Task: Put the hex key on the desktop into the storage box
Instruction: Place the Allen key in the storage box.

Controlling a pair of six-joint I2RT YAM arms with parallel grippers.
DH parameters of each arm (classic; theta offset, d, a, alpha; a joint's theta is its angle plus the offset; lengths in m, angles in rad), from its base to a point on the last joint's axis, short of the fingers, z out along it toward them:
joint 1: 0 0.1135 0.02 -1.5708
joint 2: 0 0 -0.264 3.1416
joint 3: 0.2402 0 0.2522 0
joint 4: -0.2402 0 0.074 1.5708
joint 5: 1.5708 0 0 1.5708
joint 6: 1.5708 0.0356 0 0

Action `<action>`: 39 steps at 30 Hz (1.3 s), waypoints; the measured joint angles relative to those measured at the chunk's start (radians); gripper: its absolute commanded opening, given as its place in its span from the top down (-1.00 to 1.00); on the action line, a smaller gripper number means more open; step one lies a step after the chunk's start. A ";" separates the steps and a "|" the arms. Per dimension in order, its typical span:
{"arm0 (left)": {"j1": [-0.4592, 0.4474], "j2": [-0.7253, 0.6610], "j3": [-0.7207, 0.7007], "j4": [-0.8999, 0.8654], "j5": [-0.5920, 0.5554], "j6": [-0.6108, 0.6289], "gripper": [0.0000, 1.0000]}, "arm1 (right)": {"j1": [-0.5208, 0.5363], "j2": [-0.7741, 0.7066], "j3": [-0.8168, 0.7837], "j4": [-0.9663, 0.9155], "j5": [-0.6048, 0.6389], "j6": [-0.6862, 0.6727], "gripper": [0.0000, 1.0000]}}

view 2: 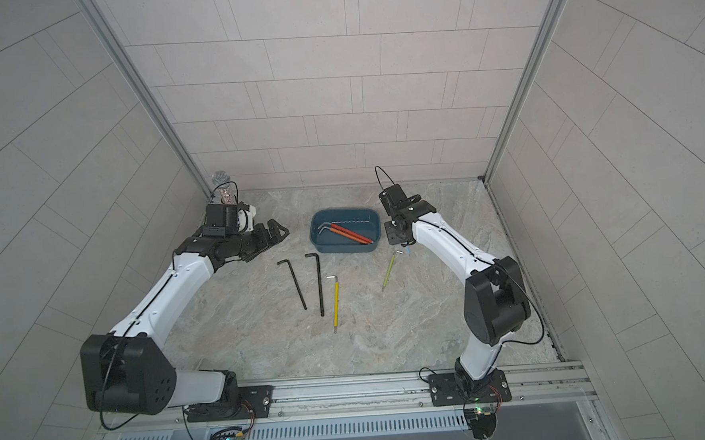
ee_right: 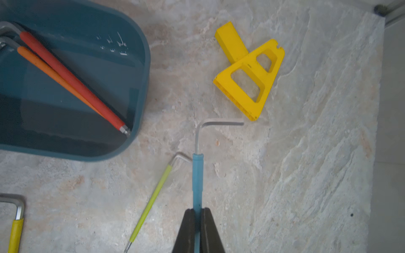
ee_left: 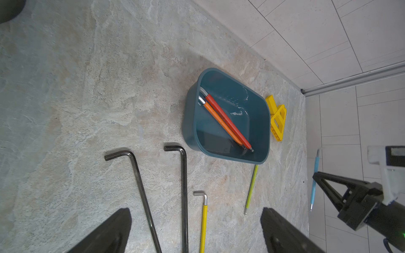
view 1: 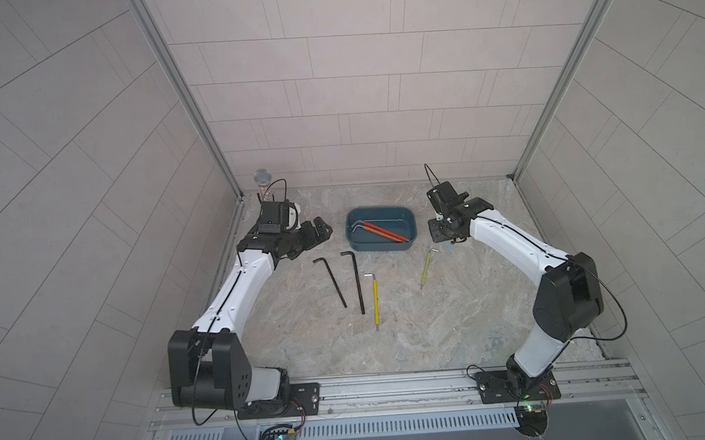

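At the far left, the left gripper [view 1: 314, 239] hovers above the flat grey-beige marble-patterned desktop [view 1: 451, 315]. Its 2 black fingers [ee_left: 109, 232] are spread wide, with nothing between them.

To the right of it, 3 L-shaped keys lie flat on the desktop, side by side and apart: the shorter black steel hex key [view 1: 330, 282], the longer black steel hex key [view 1: 357, 283], and the yellow-sleeved steel hex key [view 1: 375, 300].

Behind them stands the shallow dark teal-blue plastic storage box [view 1: 379, 208]. Inside it, the red-sleeved hex key [ee_left: 228, 121] and the orange-sleeved hex key [ee_left: 221, 123] lie diagonally, touching each other.

Near the front right corner of the box, the thin yellow-green-sleeved hex key [view 1: 426, 270] lies on the desktop.

Just beside it, the right gripper [ee_right: 198, 211] has its jaws pressed on the thin blue-sleeved hex key [ee_right: 197, 179]. This key is outside the box, just right of it. In the left wrist view it appears raised off the desktop.

Furthest right, the yellow plastic frame [ee_right: 247, 72] with 2 openings lies on the desktop near the box.
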 measured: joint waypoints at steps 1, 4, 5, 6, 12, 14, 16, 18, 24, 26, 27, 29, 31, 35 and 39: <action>0.000 0.000 -0.002 0.001 0.000 0.000 -1.00 | -0.002 0.035 0.044 -0.005 -0.004 -0.021 1.00; 0.000 0.000 -0.009 0.004 0.001 0.000 -1.00 | -0.003 0.159 0.201 -0.034 -0.025 -0.085 1.00; 0.000 0.000 -0.011 0.005 0.002 0.000 -1.00 | -0.005 0.208 0.263 -0.045 -0.034 -0.106 1.00; 0.000 0.000 -0.012 0.005 0.002 0.000 -1.00 | -0.005 0.251 0.320 -0.062 -0.040 -0.123 1.00; 0.000 0.008 -0.013 0.008 0.010 0.000 -1.00 | -0.005 0.467 0.582 -0.129 -0.113 -0.209 1.00; 0.000 0.018 -0.013 0.008 0.015 -0.002 -1.00 | -0.005 0.510 0.634 -0.145 -0.138 -0.233 1.00; -0.002 0.026 -0.013 0.009 0.020 -0.003 -1.00 | -0.004 0.537 0.670 -0.158 -0.159 -0.251 1.00; -0.004 0.033 -0.013 0.009 0.023 -0.003 -1.00 | -0.003 0.557 0.696 -0.162 -0.185 -0.269 1.00; -0.007 0.036 -0.013 0.012 0.028 -0.008 -1.00 | 0.028 0.566 0.721 -0.151 -0.235 -0.332 1.00; -0.007 0.038 -0.013 0.014 0.031 -0.010 -1.00 | 0.052 0.568 0.723 -0.140 -0.243 -0.353 1.00; -0.007 0.039 -0.013 0.015 0.031 -0.010 -1.00 | 0.066 0.573 0.728 -0.136 -0.245 -0.363 1.00; -0.007 0.043 -0.013 0.014 0.033 -0.011 -1.00 | 0.089 0.595 0.751 -0.125 -0.251 -0.378 1.00; -0.007 0.045 -0.013 0.015 0.034 -0.011 -1.00 | 0.111 0.627 0.779 -0.114 -0.265 -0.387 1.00; -0.007 0.046 -0.015 0.014 0.034 -0.011 -1.00 | 0.135 0.686 0.813 -0.109 -0.281 -0.396 1.00; -0.007 0.046 -0.015 0.014 0.034 -0.010 -1.00 | 0.146 0.723 0.817 -0.111 -0.284 -0.398 0.88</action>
